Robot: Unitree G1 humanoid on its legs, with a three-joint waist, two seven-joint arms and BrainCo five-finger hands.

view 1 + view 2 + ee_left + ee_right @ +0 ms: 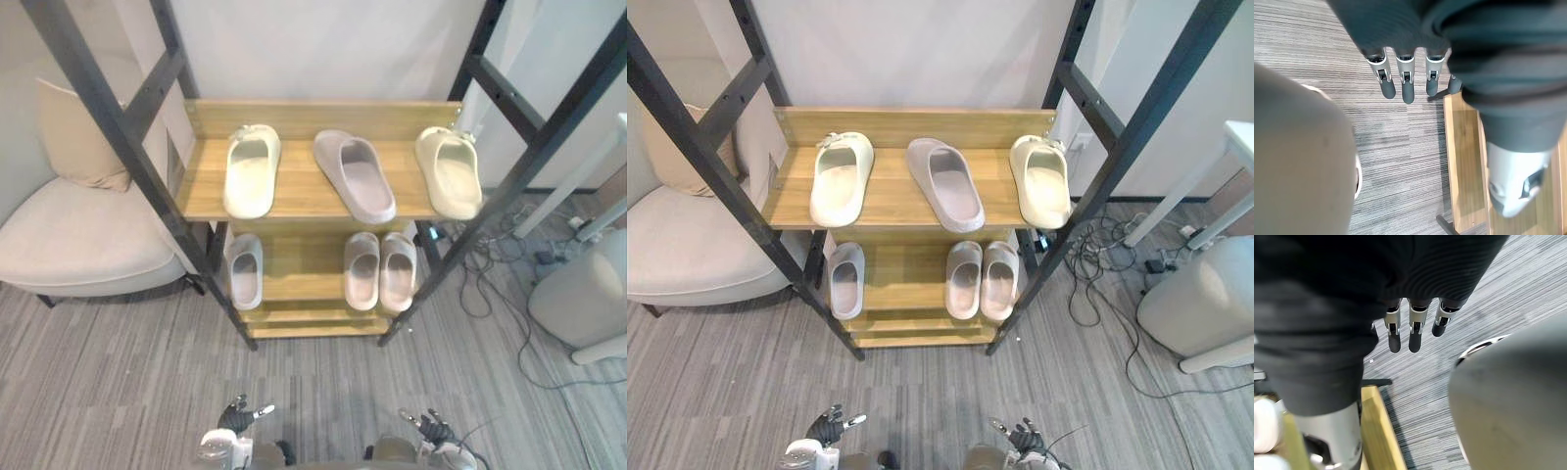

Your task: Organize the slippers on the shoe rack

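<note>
A wooden shoe rack (304, 191) with a dark metal frame stands ahead. On its upper shelf lie a cream slipper (251, 169) at the left, a mauve slipper (355, 174) in the middle, turned askew, and a cream slipper (450, 170) at the right. The lower shelf holds one pale mauve slipper (244, 270) at the left and a pair of pale mauve slippers (380, 270) side by side at the right. My left hand (238, 418) and right hand (431, 427) hang low near the floor, well short of the rack. Both are open and hold nothing; their fingers (1396, 81) (1410, 330) are straight.
A beige armchair (69, 235) with a cushion stands left of the rack. Loose cables (505, 264) and a white rounded object (588, 294) lie on the grey carpet at the right. White table legs (578, 186) stand behind them.
</note>
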